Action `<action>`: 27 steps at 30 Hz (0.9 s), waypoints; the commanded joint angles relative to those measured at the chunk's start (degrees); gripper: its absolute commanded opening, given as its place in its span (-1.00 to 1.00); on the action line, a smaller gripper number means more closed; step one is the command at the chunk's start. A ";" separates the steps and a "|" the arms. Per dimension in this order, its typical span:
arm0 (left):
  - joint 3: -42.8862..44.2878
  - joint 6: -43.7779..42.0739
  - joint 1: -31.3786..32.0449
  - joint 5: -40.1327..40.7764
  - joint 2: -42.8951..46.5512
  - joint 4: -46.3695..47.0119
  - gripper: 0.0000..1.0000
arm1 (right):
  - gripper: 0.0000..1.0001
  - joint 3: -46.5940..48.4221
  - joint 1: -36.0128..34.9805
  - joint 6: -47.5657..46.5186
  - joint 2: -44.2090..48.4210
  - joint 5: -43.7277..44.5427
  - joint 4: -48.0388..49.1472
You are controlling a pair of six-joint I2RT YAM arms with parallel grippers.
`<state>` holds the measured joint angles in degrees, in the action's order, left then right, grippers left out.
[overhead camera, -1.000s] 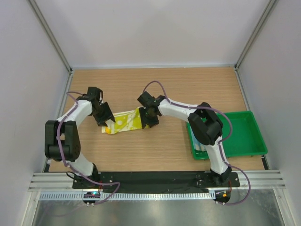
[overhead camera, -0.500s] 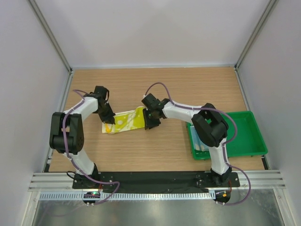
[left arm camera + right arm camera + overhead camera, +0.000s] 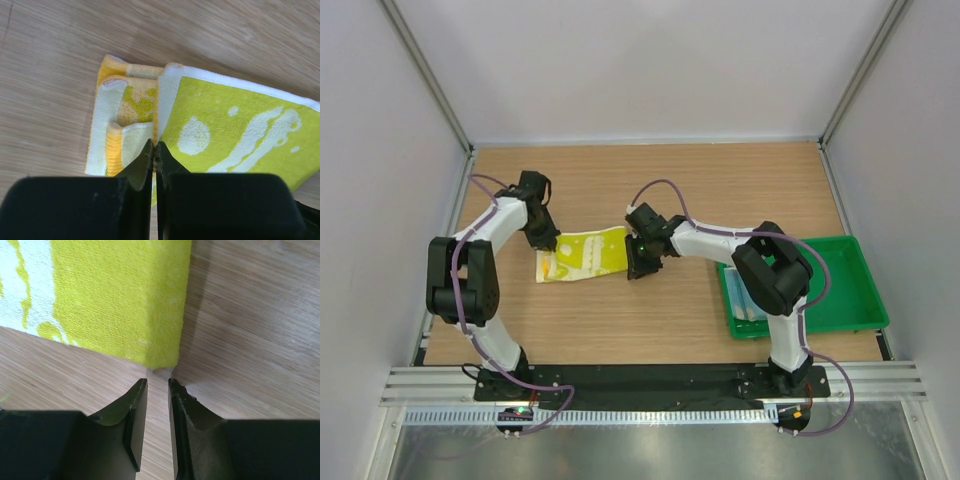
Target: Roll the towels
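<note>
You are on the yellow towel [image 3: 585,255], and by my reading the rolling proper is not yet begun. It lies on the counter [image 3: 720,180] between the two arms as a folded strip, lime-green side up. Its left end is stacked in loose yellow and orange layers, not wound into a coil.

Your left pincer [image 3: 155,147] sits over that layered end with its fingers pressed together. The tips rest right at the seam where the lime flap meets the stack. I cannot tell whether any cloth is nipped between them.

Your right pincer [image 3: 158,382] is at the opposite end, low over the wood. Its fingers stand a narrow slit apart with bare counter showing between them. The towel's corner lies just ahead of the tips and is not gripped.

A light blue cloth [image 3: 747,313] lies in the green tray [image 3: 865,300], mostly hidden behind your right arm. Its shape cannot be judged from here.

The next move probably calls for a firm grip on one short end, all layers together. Then turn that end over onto the strip and keep the edges square. The other pincer should hold the far end down, or the soft cloth may slide or skew instead of curling.
</note>
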<state>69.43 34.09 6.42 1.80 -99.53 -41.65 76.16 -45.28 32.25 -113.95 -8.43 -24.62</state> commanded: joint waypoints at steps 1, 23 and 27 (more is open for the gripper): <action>1.06 -0.95 0.18 4.87 0.91 -2.47 -1.00 | -0.38 -1.54 -0.78 -0.96 0.83 1.04 -4.64; -3.85 5.72 10.10 8.75 14.52 -5.39 -0.23 | -0.55 12.69 4.93 -2.19 1.91 -12.92 -3.95; -10.36 8.01 11.25 2.95 15.50 0.59 -0.26 | -0.64 15.24 7.22 -2.01 -4.25 -16.88 -1.84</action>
<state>62.98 38.85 17.65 8.91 -84.33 -45.06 89.71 -39.70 29.52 -113.75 -20.78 -28.47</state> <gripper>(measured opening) 0.375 0.188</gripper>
